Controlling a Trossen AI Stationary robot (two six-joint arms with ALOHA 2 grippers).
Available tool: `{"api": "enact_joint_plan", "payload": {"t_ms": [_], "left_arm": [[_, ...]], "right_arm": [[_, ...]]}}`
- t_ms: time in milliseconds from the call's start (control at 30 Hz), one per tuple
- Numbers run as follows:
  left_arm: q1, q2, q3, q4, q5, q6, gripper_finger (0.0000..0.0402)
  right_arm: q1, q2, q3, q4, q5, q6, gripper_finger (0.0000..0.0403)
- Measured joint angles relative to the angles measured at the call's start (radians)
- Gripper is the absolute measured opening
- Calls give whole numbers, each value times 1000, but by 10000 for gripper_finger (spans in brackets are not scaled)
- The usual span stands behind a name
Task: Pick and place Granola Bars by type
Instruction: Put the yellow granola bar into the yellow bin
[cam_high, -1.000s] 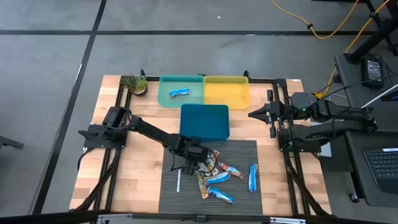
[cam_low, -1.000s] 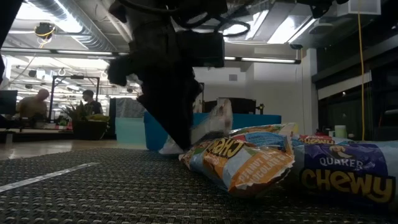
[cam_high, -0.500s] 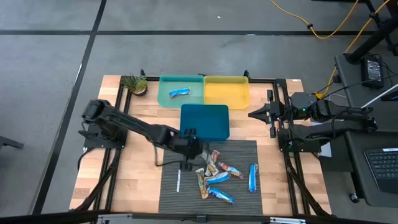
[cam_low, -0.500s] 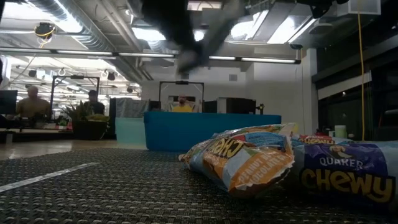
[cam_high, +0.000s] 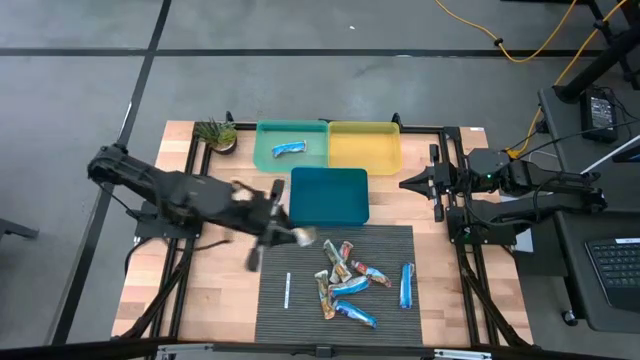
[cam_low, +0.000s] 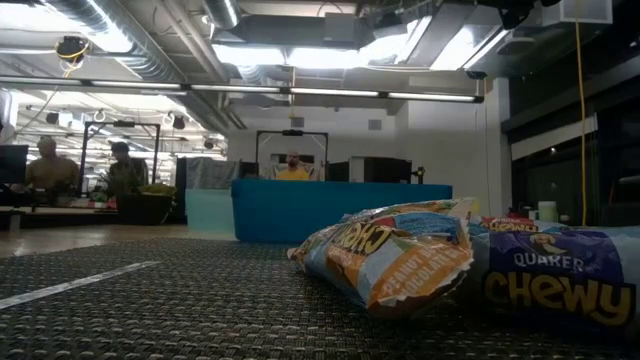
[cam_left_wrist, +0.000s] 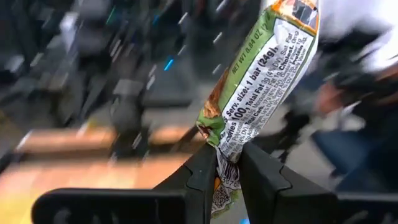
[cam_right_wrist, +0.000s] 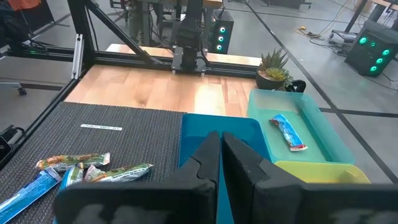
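The left end effector (cam_high: 290, 236) is clamped on a green-wrapped granola bar (cam_left_wrist: 261, 93), pinching one end of it between its two dark fingers (cam_left_wrist: 205, 174) so that the rest of the wrapper stands out past the fingertips. Seen from above, this end effector hangs over the back left corner of the dark mat (cam_high: 385, 305), beside the lower left corner of the dark blue tray (cam_high: 330, 195).

The right end effector (cam_high: 408, 183) waits at the right side of the surface, level with the dark blue tray, its fingers pressed together on nothing.

Behind the dark blue tray sit a teal tray (cam_high: 262, 155) and a yellow tray (cam_high: 365, 148) side by side. One blue bar (cam_high: 288, 149) lies in the teal tray.

On the mat, a loose pile of bars (cam_high: 342, 280), blue and multicoloured, lies right of the left end effector and well apart from it. A single blue bar (cam_high: 406, 285) lies alone to the right of the pile. A thin white stick (cam_high: 287, 291) lies on the mat's left part, near the held bar but below it.

A small potted plant (cam_high: 216, 134) stands at the back left corner.
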Motion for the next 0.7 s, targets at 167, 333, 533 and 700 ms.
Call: {"api": "enact_joint_plan", "payload": {"t_ms": [167, 333, 533, 700], "left_arm": [[-76, -58, 1, 54, 3, 68, 56], [-110, -71, 1, 57, -63, 99, 56], [-109, -71, 1, 57, -87, 98, 56], [-109, -71, 1, 57, -132, 106, 56]], "right_arm": [[0, 0, 0, 2, 0, 0, 21], [0, 0, 0, 34, 0, 0, 21], [0, 2, 0, 84, 0, 57, 23], [0, 35, 0, 138, -41, 108, 71]]}}
